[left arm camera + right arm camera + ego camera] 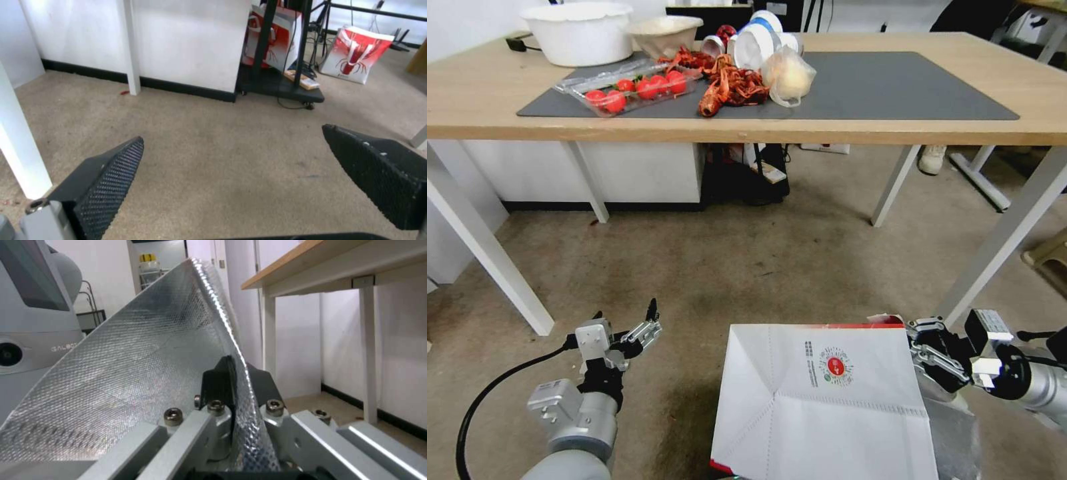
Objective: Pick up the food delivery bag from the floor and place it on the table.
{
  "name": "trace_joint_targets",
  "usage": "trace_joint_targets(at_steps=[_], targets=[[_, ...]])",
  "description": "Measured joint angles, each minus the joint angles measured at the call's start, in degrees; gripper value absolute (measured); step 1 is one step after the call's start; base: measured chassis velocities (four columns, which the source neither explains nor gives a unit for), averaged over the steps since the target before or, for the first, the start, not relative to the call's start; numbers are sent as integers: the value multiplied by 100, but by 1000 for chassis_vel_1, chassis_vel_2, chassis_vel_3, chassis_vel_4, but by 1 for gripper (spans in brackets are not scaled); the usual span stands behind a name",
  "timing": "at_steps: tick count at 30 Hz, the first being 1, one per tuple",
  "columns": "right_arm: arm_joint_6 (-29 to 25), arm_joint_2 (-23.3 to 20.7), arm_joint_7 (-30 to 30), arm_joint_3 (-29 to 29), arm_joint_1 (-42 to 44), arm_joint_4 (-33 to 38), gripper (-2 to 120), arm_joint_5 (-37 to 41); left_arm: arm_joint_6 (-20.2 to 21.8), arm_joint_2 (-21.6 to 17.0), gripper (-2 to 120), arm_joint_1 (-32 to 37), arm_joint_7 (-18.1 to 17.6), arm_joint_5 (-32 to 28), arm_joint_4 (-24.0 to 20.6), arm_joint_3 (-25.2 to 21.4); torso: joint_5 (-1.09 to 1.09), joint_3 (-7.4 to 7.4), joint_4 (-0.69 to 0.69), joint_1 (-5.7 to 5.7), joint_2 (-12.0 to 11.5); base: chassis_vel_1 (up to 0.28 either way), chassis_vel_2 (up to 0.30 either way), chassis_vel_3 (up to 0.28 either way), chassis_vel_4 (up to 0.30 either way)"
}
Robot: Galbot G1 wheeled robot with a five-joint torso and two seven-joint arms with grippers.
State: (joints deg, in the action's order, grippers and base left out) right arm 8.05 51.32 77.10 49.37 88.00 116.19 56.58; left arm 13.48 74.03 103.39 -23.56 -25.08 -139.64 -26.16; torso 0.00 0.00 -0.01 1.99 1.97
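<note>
The food delivery bag was held by its edge in the right gripper, jaws pinched shut; the left gripper, beside the bag, was wide open. A lift to the table seemed needed next.

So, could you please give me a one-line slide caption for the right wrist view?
Right gripper shut on the foil-lined wall of the food delivery bag, beside the table.

The food delivery bag is showing matt white paper creased along its folds, while its lining is gleaming as embossed silver foil. The worktop is looking like smooth pale wood under a matt grey mat. The floor is appearing rough, stained concrete.
</note>
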Motion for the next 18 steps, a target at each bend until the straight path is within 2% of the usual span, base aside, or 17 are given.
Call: trace_joint_targets(at_steps=[18], targets=[[-13,98,-21,-61,72,41,0,-53,30,37,100,19,-36,43,-44,-38,0,0,0,0,0,0,0,0,0]])
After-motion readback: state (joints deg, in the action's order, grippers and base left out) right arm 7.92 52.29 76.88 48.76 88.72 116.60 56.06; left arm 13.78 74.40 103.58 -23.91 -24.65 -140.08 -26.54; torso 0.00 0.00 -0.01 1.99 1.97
